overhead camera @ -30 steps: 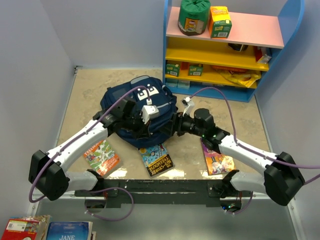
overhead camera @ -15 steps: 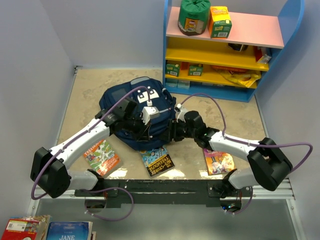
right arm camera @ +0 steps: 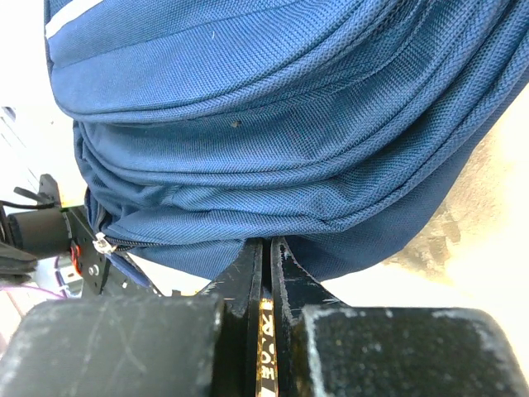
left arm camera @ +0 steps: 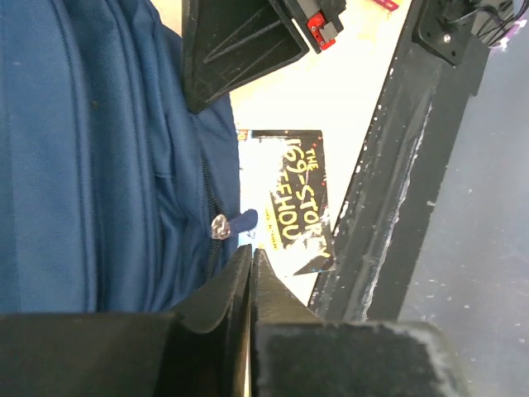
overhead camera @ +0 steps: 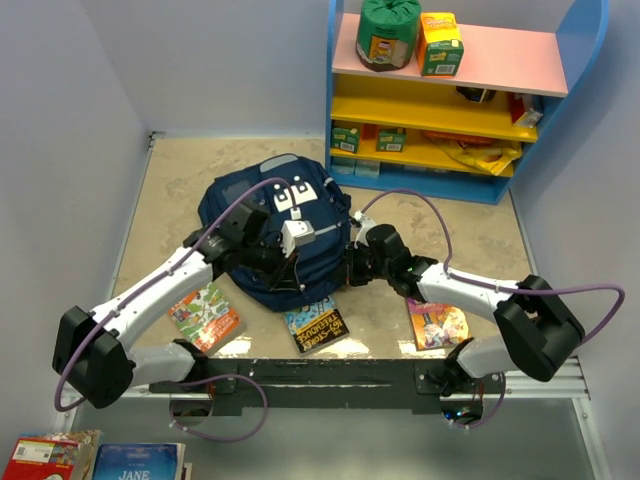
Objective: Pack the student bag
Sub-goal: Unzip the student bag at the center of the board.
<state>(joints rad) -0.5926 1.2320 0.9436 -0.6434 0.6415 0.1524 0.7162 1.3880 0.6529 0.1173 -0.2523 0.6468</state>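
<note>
The student bag point(overhead camera: 262, 212), navy with white patches, lies in the middle of the table. My left gripper point(overhead camera: 301, 279) is at its near edge. In the left wrist view the left gripper point(left arm camera: 250, 250) is shut, with nothing showing between its fingers. Its tips are just short of the silver zipper pull point(left arm camera: 221, 226) and touch nothing. My right gripper point(overhead camera: 345, 268) is at the bag's near right side. In the right wrist view the right gripper point(right arm camera: 266, 242) is shut, its tips against the bag's lowest fold point(right arm camera: 273, 207). I cannot tell whether any fabric is pinched.
Three books lie near the front edge: one at the left point(overhead camera: 205, 315), one in the middle point(overhead camera: 316, 322) partly under the bag, one at the right point(overhead camera: 436, 325). A coloured shelf point(overhead camera: 450, 100) stands at the back right. A black rail point(overhead camera: 330, 375) runs along the near edge.
The right gripper has closed from wide open and drawn in against the bag's near right side. The left gripper stayed shut and moved slightly near the zipper pull.
</note>
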